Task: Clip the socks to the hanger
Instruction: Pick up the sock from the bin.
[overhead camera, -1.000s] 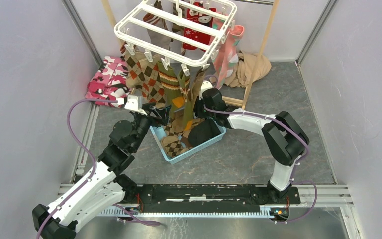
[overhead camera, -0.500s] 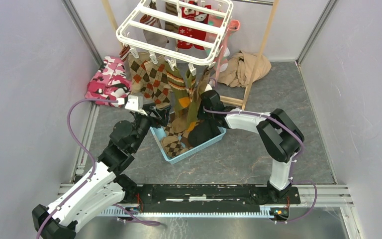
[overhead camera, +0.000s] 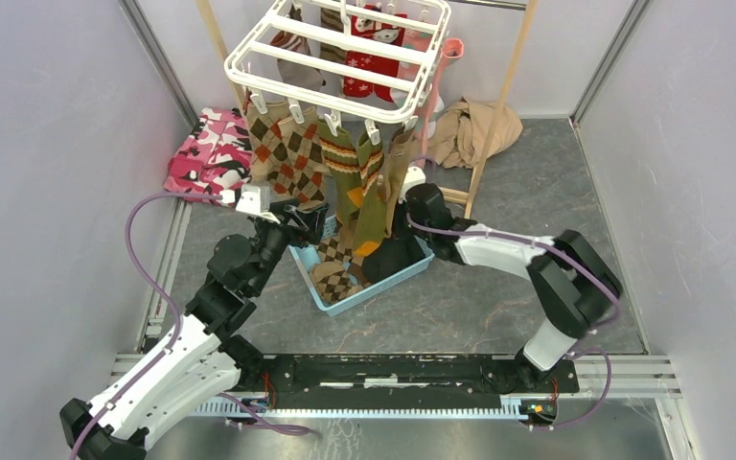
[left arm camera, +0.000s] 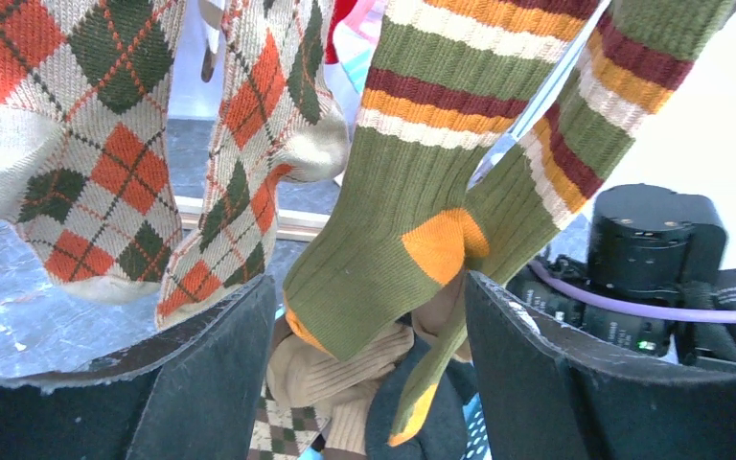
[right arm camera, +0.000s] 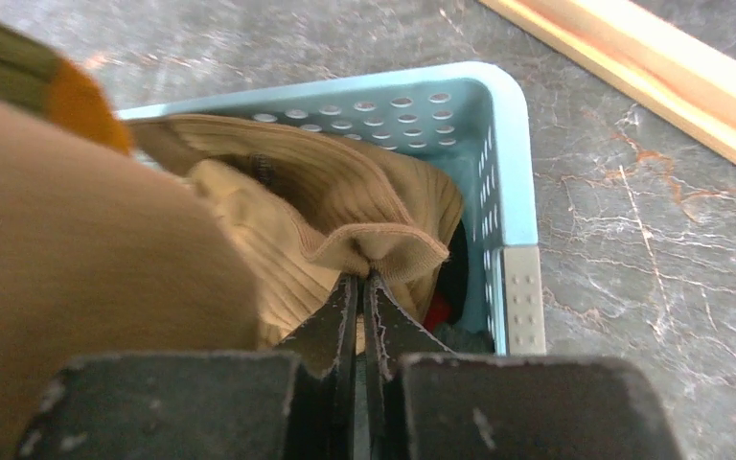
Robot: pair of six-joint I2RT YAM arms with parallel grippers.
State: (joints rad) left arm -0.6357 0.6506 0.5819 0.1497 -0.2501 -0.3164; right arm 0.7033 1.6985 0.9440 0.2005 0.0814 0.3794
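Observation:
The white hanger (overhead camera: 335, 57) hangs at the back with socks clipped under it: brown-orange argyle (overhead camera: 283, 153), green striped (overhead camera: 355, 182), tan (overhead camera: 398, 163) and red patterned (overhead camera: 374, 53). Below stands a light-blue basket (overhead camera: 388, 280) with more socks. My right gripper (right arm camera: 362, 280) is shut on the cuff of a tan ribbed sock (right arm camera: 345, 211) lying in the basket (right arm camera: 513, 192). My left gripper (left arm camera: 369, 283) is open, and the green sock (left arm camera: 393, 240) with its orange heel hangs beyond its fingertips (left arm camera: 211, 364). From above, the left gripper (overhead camera: 314, 220) sits at the basket's left side.
A pink-and-white camouflage cloth (overhead camera: 206, 149) lies at the left wall. A beige garment (overhead camera: 474, 129) is heaped by the wooden pole stand (overhead camera: 498, 105), whose base bar (right arm camera: 652, 67) runs just behind the basket. Walls close in on both sides.
My right gripper has closed on the tan sock's cuff in the basket, and its arm has shifted. The hanger has swung slightly. The left gripper stays open.

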